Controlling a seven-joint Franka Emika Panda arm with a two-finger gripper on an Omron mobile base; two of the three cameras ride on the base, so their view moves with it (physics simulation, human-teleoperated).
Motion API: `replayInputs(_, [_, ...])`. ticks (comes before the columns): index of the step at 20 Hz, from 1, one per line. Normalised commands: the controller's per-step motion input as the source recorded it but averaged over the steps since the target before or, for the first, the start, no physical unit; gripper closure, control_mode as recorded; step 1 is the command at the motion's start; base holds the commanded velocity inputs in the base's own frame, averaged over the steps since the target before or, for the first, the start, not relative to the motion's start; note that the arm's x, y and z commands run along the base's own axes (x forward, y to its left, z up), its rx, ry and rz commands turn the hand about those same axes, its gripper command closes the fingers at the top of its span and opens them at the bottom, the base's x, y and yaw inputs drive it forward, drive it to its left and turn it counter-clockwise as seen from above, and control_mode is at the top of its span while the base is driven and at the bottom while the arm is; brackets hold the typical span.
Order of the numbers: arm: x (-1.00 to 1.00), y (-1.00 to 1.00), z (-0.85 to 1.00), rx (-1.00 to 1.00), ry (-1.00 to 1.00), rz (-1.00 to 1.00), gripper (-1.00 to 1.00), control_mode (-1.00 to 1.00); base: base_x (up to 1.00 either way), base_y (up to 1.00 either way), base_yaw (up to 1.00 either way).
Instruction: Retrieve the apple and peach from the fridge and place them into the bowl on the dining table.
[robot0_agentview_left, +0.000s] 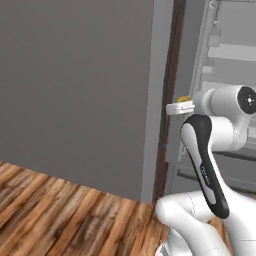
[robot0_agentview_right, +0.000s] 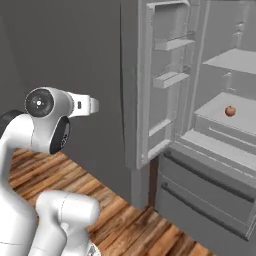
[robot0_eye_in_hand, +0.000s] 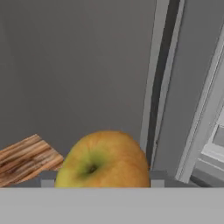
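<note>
You've got the apple (robot0_eye_in_hand: 104, 159) in the pincer (robot0_eye_in_hand: 103, 181): in the hand view the yellow-orange fruit sits right at the fingertips, stem dimple facing the camera, a pale grey finger tip (robot0_eye_in_hand: 158, 176) pressed to each flank. Jaws are clamped on it, partway closed around its width. In the left base view a sliver of the same fruit (robot0_agentview_left: 183, 99) peeks above the hand, just beside the dark edge of the fridge (robot0_agentview_left: 227, 60).

The fridge (robot0_agentview_right: 200, 100) stands open in the right base view, door swung out, pale shelves exposed. The peach (robot0_agentview_right: 230, 110) sits alone on a middle shelf, above the two lower drawers and well apart from the arm. The pincer (robot0_agentview_right: 94, 105) points away from the shelves, toward the grey wall (robot0_agentview_right: 75, 50).

Step in hand, as I read it: apple is out of the fridge and in transit, so roughly a quarter of the job is done. The peach is untouched.

Next move: you need to turn the base off the fridge and drive over the wood floor (robot0_agentview_left: 60, 210) to the table with the bowl; where that lies I can't tell from here. Hold the grip firm during the drive, since a round fruit can roll between flat pads. Then lower over the bowl, release low, and come back for the peach.
</note>
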Motion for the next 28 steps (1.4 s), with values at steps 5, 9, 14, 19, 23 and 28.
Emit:
replayInputs(5, [0.00, 0.00, 0.00, 0.00, 0.00, 0.00, 1.00, 1.00, 0.00, 0.05, 0.60])
replayInputs(9, [0.00, 0.00, 0.00, 0.00, 0.00, 0.00, 1.00, 1.00, 0.04, 0.10, 0.55])
replayInputs(14, [0.00, 0.00, 0.00, 0.00, 0.00, 0.00, 1.00, 1.00, 0.30, 0.19, 0.51])
replayInputs(19, [0.00, 0.00, 0.00, 0.00, 0.00, 0.00, 1.00, 1.00, 0.75, 0.21, 0.44])
replayInputs(23, [0.00, 0.00, 0.00, 0.00, 0.00, 0.00, 1.00, 1.00, 1.00, 0.10, 0.35])
replayInputs(28, [0.00, 0.00, 0.00, 0.00, 0.00, 0.00, 1.00, 1.00, 1.00, 0.16, 0.44])
